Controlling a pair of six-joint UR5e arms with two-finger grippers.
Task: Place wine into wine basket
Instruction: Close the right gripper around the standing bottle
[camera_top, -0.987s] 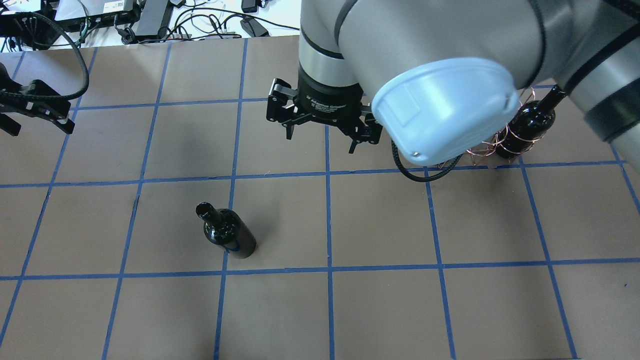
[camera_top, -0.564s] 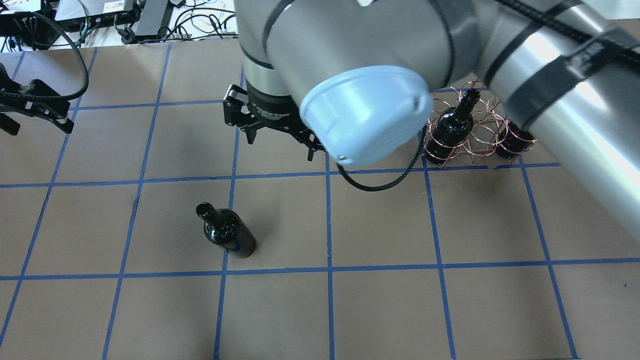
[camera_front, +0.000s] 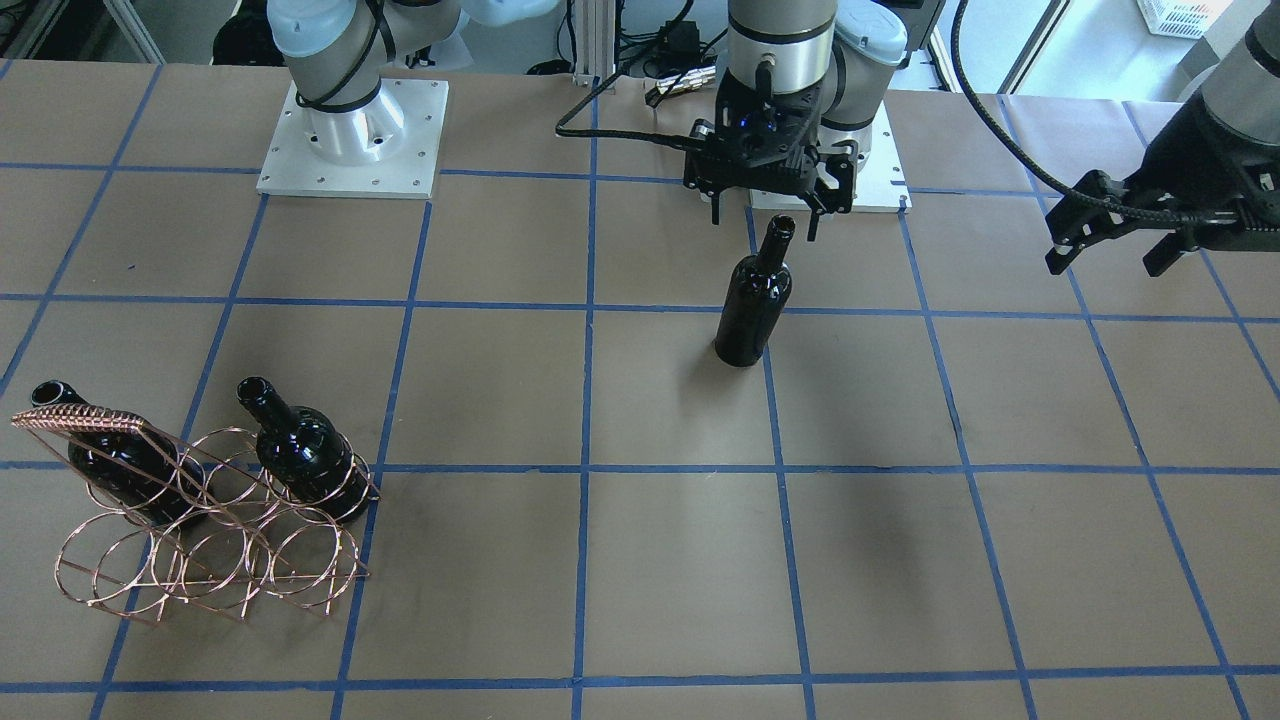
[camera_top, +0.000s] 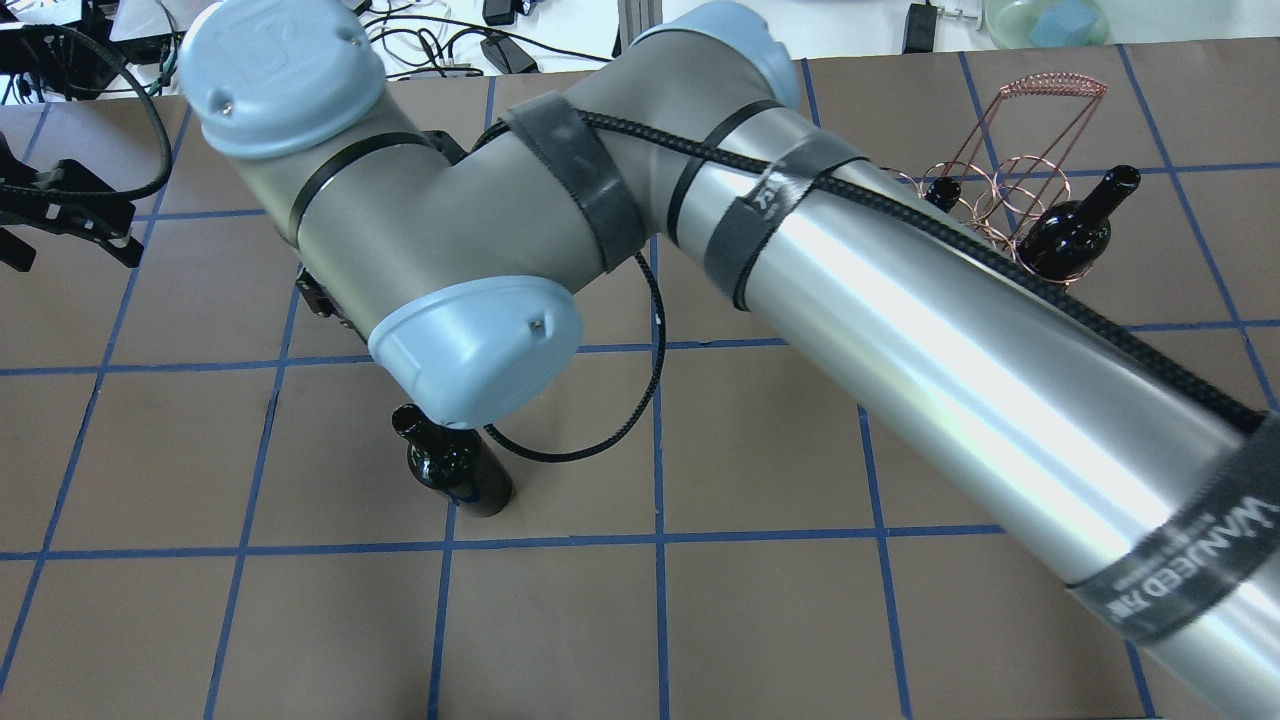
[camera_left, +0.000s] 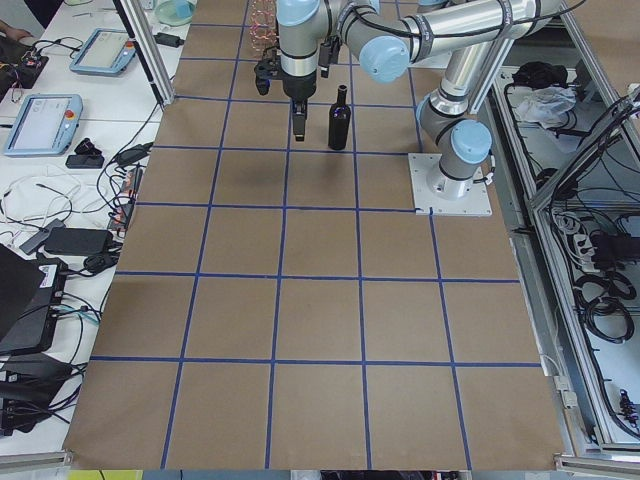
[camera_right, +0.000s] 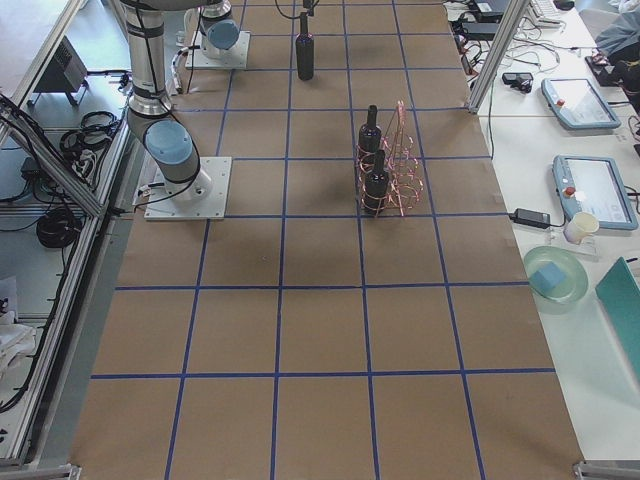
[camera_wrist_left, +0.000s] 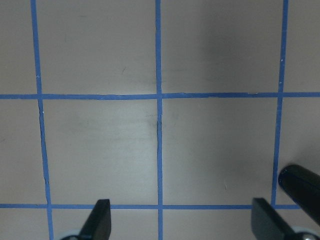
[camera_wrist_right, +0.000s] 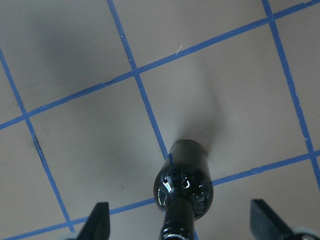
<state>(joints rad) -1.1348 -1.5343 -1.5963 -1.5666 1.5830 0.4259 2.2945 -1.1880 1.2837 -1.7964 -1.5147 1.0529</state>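
One near-black wine bottle (camera_front: 752, 300) stands alone upright on the table, partly hidden under my right wrist in the overhead view (camera_top: 465, 478). My right gripper (camera_front: 765, 222) is open and hovers above the bottle's mouth. In the right wrist view the bottle (camera_wrist_right: 182, 192) sits low between the spread fingers of this gripper (camera_wrist_right: 183, 220). The copper wire wine basket (camera_front: 200, 545) stands far off and holds two bottles (camera_front: 300, 450) (camera_front: 110, 460). It also shows in the overhead view (camera_top: 1010, 170). My left gripper (camera_front: 1110, 262) is open and empty, well away from the bottle.
My right arm (camera_top: 900, 340) stretches across the middle of the overhead view and hides its own gripper. The brown table has a blue tape grid (camera_front: 585, 468). Cables and devices (camera_top: 300, 40) lie past the far edge. A dark rounded thing (camera_wrist_left: 302, 187) shows at the left wrist view's lower right.
My right arm has swung left from beside the basket to over the lone bottle. The bottle, the basket and the left gripper have not moved.
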